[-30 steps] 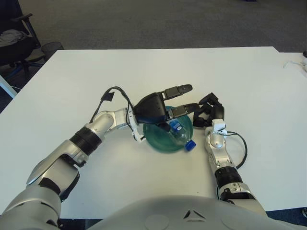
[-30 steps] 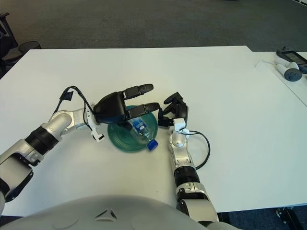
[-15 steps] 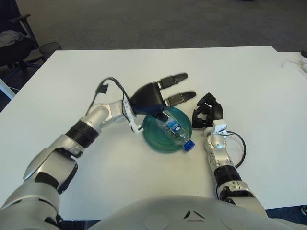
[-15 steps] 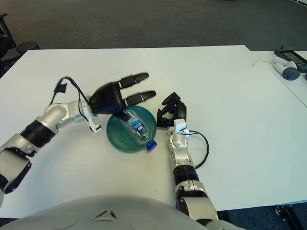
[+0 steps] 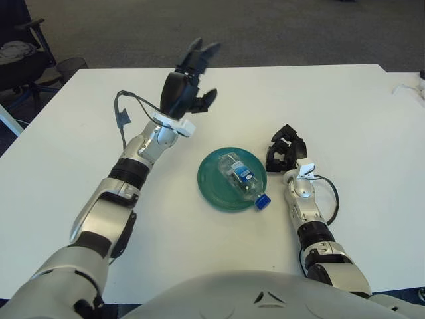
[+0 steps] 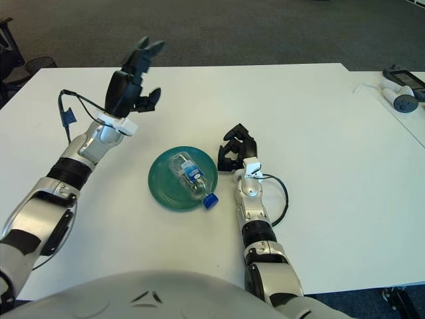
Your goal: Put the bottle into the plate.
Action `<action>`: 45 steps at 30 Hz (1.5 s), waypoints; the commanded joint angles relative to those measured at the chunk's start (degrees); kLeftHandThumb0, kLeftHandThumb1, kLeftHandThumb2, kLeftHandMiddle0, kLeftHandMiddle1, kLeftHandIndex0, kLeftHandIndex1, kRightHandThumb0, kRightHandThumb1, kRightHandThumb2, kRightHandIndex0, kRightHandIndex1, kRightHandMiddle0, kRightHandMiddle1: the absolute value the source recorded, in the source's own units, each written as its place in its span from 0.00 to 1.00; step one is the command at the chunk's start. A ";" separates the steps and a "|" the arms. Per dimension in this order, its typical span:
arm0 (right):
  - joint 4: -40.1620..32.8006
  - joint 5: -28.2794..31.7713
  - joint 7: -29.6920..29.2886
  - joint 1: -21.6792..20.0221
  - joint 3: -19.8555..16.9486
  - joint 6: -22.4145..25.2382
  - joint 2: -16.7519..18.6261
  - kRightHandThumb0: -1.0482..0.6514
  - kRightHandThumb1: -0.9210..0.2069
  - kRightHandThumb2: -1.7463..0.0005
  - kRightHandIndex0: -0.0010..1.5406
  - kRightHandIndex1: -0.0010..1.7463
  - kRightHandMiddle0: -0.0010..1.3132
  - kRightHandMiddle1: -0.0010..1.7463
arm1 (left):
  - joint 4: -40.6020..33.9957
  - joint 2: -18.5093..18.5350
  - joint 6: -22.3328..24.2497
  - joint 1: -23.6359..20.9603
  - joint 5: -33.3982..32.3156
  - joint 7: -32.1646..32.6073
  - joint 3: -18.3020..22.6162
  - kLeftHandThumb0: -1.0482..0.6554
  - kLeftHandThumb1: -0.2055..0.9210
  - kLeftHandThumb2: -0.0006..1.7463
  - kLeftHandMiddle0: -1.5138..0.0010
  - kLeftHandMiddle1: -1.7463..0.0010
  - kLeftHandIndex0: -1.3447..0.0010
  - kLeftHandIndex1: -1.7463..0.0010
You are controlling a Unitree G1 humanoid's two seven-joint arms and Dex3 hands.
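Green and round, the plate [image 5: 214, 189] is sitting near the middle of the white worktop [image 5: 332, 106], and it serves as the reference for everything else. A clear plastic bottle [image 5: 240, 179] is lying on its side inside the plate, running diagonally, with its blue cap [image 5: 263, 201] poking out over the plate's near-right rim and its labelled body resting across the dish.

Nothing is touching the bottle. The left hand [image 5: 184, 90] is hanging in the air up and to the far left of the plate, well apart from it, wrist tilted back so the palm is facing roughly forward. Its fingers [image 5: 198, 52] are spreading loosely upward and are gripping nothing. A black cable [image 5: 123, 118] is looping out from the forearm below that hand, on the plate's left side.

The right hand [image 5: 283, 149] is showing just beside the plate's right edge, close to the rim but not visibly in contact with it. Its dark fingers [image 5: 277, 141] are curling inward in a tight bunch and are enclosing nothing. A thin black cable [image 5: 330, 199] is arcing out from the right wrist, on the side away from the plate.
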 commanded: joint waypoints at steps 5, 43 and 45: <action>3.27 1.31 -0.18 6.08 -0.78 7.52 0.83 0.62 0.72 0.13 0.53 0.93 0.41 1.00 | -6.13 -5.00 6.19 2.04 -16.69 -4.84 9.97 0.33 1.00 0.36 0.79 0.03 0.89 0.01; -3.83 1.44 0.53 9.39 -0.42 12.93 1.20 0.62 0.68 0.15 0.51 0.94 0.38 1.00 | -3.95 -5.75 2.01 19.35 -11.78 -7.66 13.04 0.37 0.58 0.65 0.29 0.00 0.63 0.00; -4.17 1.30 0.36 9.60 -0.31 13.05 1.32 0.62 0.68 0.16 0.51 0.94 0.38 1.00 | -4.01 -5.29 1.74 20.42 -10.98 -7.81 12.84 0.37 0.58 0.65 0.29 0.00 0.63 0.00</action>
